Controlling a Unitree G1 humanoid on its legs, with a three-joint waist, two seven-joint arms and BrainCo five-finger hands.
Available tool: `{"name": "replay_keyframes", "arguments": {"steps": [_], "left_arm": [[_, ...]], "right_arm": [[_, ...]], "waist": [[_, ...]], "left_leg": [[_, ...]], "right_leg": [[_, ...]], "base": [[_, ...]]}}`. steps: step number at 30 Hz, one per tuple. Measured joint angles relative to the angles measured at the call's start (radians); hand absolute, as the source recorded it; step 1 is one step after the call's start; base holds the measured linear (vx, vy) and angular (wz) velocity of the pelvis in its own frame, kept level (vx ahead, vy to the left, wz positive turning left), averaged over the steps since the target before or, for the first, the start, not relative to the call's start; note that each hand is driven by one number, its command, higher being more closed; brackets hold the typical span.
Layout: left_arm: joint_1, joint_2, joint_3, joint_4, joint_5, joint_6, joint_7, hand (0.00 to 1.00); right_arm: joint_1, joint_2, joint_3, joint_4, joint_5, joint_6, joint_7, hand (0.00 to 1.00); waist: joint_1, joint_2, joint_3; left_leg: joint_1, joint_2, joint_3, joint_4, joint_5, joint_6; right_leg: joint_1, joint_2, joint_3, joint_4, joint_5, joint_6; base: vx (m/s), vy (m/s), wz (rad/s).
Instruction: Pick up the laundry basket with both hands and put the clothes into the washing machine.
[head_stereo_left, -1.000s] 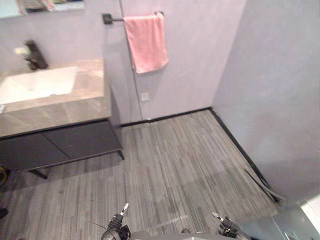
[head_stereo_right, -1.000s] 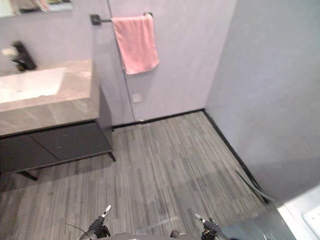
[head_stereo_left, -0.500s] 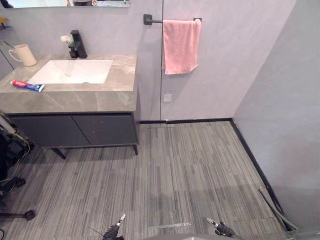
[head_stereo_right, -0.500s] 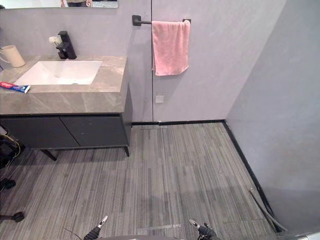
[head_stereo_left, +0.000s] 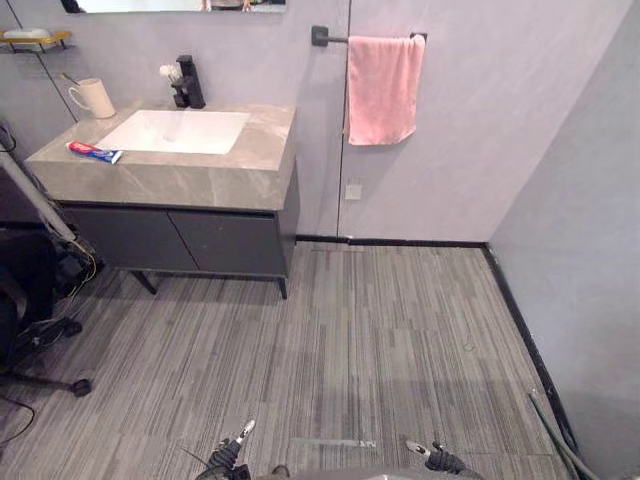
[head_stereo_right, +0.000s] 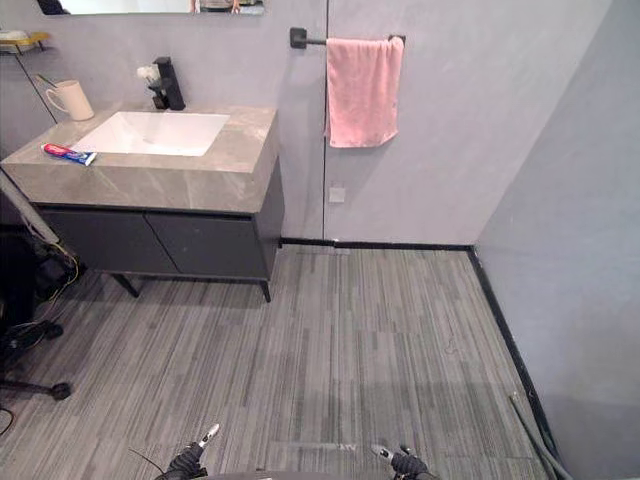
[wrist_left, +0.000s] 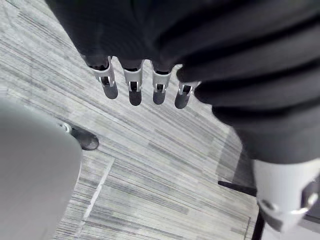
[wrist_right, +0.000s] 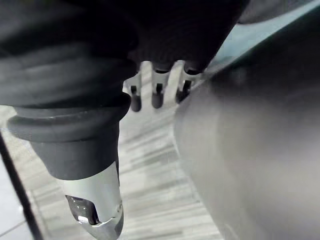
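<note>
L hand (head_stereo_left: 228, 458), R hand (head_stereo_left: 440, 462) hang low over floor (head_stereo_left: 380, 330); fingers (wrist_left: 132, 92) on both straight, loosely spread, holding nothing. Basket's direction from either hand: can't tell.

Grey marble tabletop (head_stereo_left: 170, 182) on a dark two-door cabinet (head_stereo_left: 190, 240), against the back wall. White sink (head_stereo_left: 175, 131) set in it, black tap (head_stereo_left: 187, 82) behind. Cream cup (head_stereo_left: 96, 98) at the back left corner, toothpaste tube (head_stereo_left: 94, 152) lying left of the sink. Mirror edge (head_stereo_left: 180, 5) above. Pink towel (head_stereo_left: 382, 88) hangs on a black bar (head_stereo_left: 325, 37), wall socket (head_stereo_left: 353, 191) below it. Grey striped plank floor (head_stereo_left: 380, 340). Castor-footed black base (head_stereo_left: 78, 386) far left. Grey hose (head_stereo_left: 560, 440) along the right skirting.
</note>
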Motion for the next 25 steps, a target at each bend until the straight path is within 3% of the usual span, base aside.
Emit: {"name": "replay_keyframes", "arguments": {"steps": [3,6,8,9,10,11,13,14,15,19,21,25], "left_arm": [[0.002,-0.007,0.000,0.020,0.000,0.000,0.000,0.00],[0.002,-0.012,0.004,0.015,-0.003,-0.002,0.000,0.00],[0.001,-0.013,0.004,0.013,-0.023,-0.002,0.000,0.00],[0.001,-0.014,0.005,0.012,-0.025,-0.003,-0.001,0.00],[0.002,-0.016,0.016,0.002,-0.039,-0.007,-0.001,0.00],[0.013,-0.015,0.015,-0.007,-0.039,-0.007,-0.001,0.00],[0.025,-0.015,0.019,-0.008,-0.041,-0.008,0.000,0.00],[0.030,-0.005,0.019,-0.007,-0.040,-0.008,0.000,0.00],[0.035,0.001,0.019,-0.007,-0.040,-0.008,-0.001,0.00],[0.047,0.025,-0.005,-0.006,-0.026,-0.006,-0.001,0.00],[0.037,0.034,-0.043,-0.007,-0.017,-0.008,-0.001,0.00],[0.039,0.044,-0.076,-0.007,-0.001,-0.010,-0.002,0.00]], "right_arm": [[0.008,-0.026,0.014,-0.002,-0.003,-0.006,0.000,0.00],[0.007,-0.041,0.038,-0.003,-0.005,-0.013,-0.004,0.00],[0.006,-0.039,0.040,-0.003,-0.004,-0.021,-0.002,0.00],[0.007,-0.039,0.040,-0.003,-0.004,-0.023,-0.002,0.00],[0.012,-0.040,0.039,-0.002,-0.006,-0.023,-0.003,0.00],[0.016,-0.046,0.037,-0.004,-0.004,-0.024,-0.003,0.00],[0.014,-0.051,0.037,-0.002,0.000,-0.026,-0.003,0.00],[0.016,-0.045,0.037,-0.001,0.000,-0.024,-0.001,0.00],[0.019,-0.040,0.036,-0.001,0.001,-0.023,-0.001,0.00],[0.027,-0.015,-0.011,-0.001,0.005,-0.024,-0.003,0.00],[0.036,-0.019,-0.013,0.000,0.005,-0.024,-0.003,0.00],[0.035,-0.019,-0.014,0.024,-0.008,-0.022,-0.003,0.00]], "waist": [[-0.012,0.032,0.006],[-0.007,0.048,0.009],[-0.003,0.050,0.014],[-0.002,0.046,0.014],[0.004,0.038,0.017],[0.001,0.045,0.017],[0.000,0.049,0.023],[0.002,0.036,0.012],[0.001,0.043,0.008],[-0.021,0.017,-0.006],[-0.023,0.010,-0.008],[-0.024,0.010,-0.018]], "left_leg": [[0.009,0.083,-0.039,0.039,0.004,-0.029],[-0.021,0.130,-0.074,0.050,-0.002,-0.040],[-0.039,0.132,-0.059,0.053,0.000,-0.030],[-0.043,0.125,-0.045,0.064,-0.007,-0.019],[-0.077,0.073,0.007,0.225,-0.044,0.003],[-0.080,0.050,0.051,0.256,-0.093,0.020],[-0.060,0.024,0.082,0.213,-0.109,0.014],[-0.039,0.008,0.100,0.160,-0.104,0.019],[-0.033,0.001,0.109,0.128,-0.097,0.018],[0.046,-0.043,0.104,-0.105,-0.005,0.028],[0.047,-0.047,0.098,-0.104,0.030,0.034],[0.055,-0.046,0.082,-0.104,0.031,0.034]], "right_leg": [[0.065,0.080,-0.053,-0.040,0.022,-0.038],[0.070,0.121,-0.099,-0.051,0.015,-0.076],[0.066,0.117,-0.113,-0.053,0.014,-0.077],[0.065,0.106,-0.115,-0.053,0.014,-0.077],[0.070,0.066,-0.107,-0.053,0.014,-0.076],[0.072,0.060,-0.091,-0.054,0.015,-0.069],[0.071,0.045,-0.039,-0.078,0.015,-0.058],[0.071,0.028,-0.011,-0.110,0.015,-0.059],[0.070,0.019,-0.001,-0.125,0.016,-0.059],[0.069,-0.007,-0.002,-0.190,0.024,-0.069],[0.080,-0.015,-0.020,-0.189,0.043,-0.046],[0.092,-0.013,-0.030,-0.188,0.052,-0.033]], "base": [[-0.11,-0.239,0.24],[-0.20,-0.137,0.44],[-0.17,-0.034,0.32],[-0.11,0.080,0.20],[-0.05,0.145,0.02],[-0.05,0.143,-0.07],[-0.03,0.139,-0.30],[-0.02,0.140,-0.42],[-0.02,0.115,-0.33],[0.05,0.061,0.09],[0.05,0.003,0.22],[0.08,-0.031,0.06]]}}
